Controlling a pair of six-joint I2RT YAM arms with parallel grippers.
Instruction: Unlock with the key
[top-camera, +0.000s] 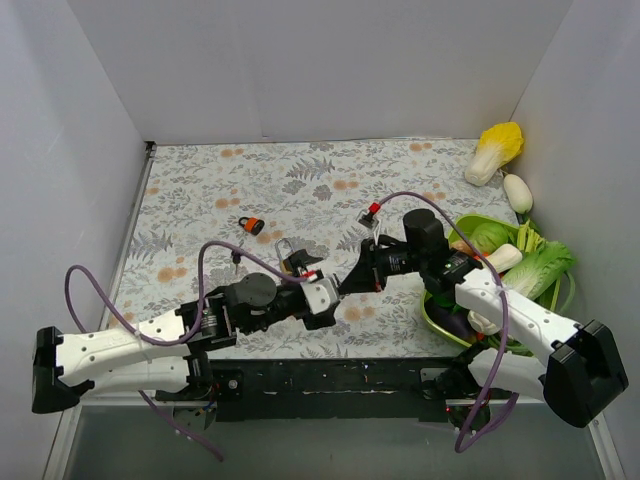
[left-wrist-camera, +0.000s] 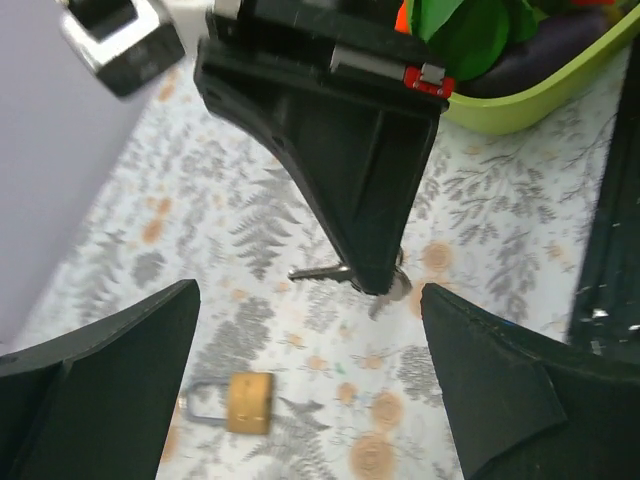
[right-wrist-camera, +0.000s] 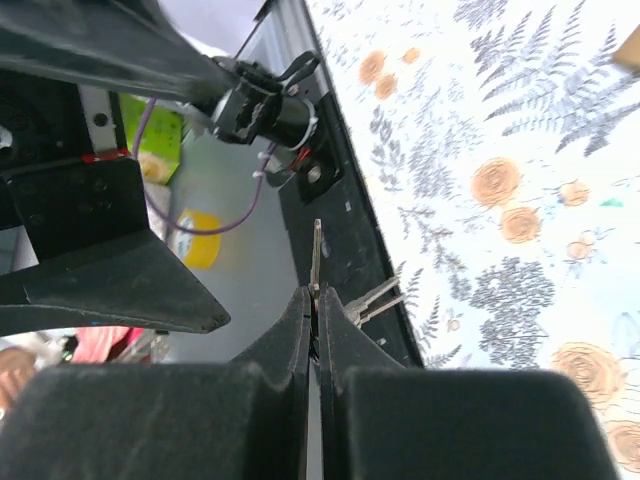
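A brass padlock (left-wrist-camera: 250, 402) lies flat on the floral cloth, its shackle pointing to the back. It is below my left gripper (left-wrist-camera: 310, 390), closer to the left finger, and nothing touches it. The left gripper (top-camera: 328, 296) is open. From above the padlock (top-camera: 289, 260) shows just left of that gripper. My right gripper (top-camera: 348, 282) is shut on a silver key (right-wrist-camera: 316, 255), whose blade sticks out past the fingertips. Two more keys (right-wrist-camera: 375, 298) hang beside it. In the left wrist view the held key (left-wrist-camera: 322, 272) points left, above the cloth and apart from the padlock.
A small orange lock (top-camera: 251, 225) and a dark bit (top-camera: 236, 258) lie on the cloth further left. A green basket (top-camera: 436, 312) of vegetables stands at the right under the right arm. A cabbage (top-camera: 497, 150) and a white radish (top-camera: 517, 192) lie at the back right.
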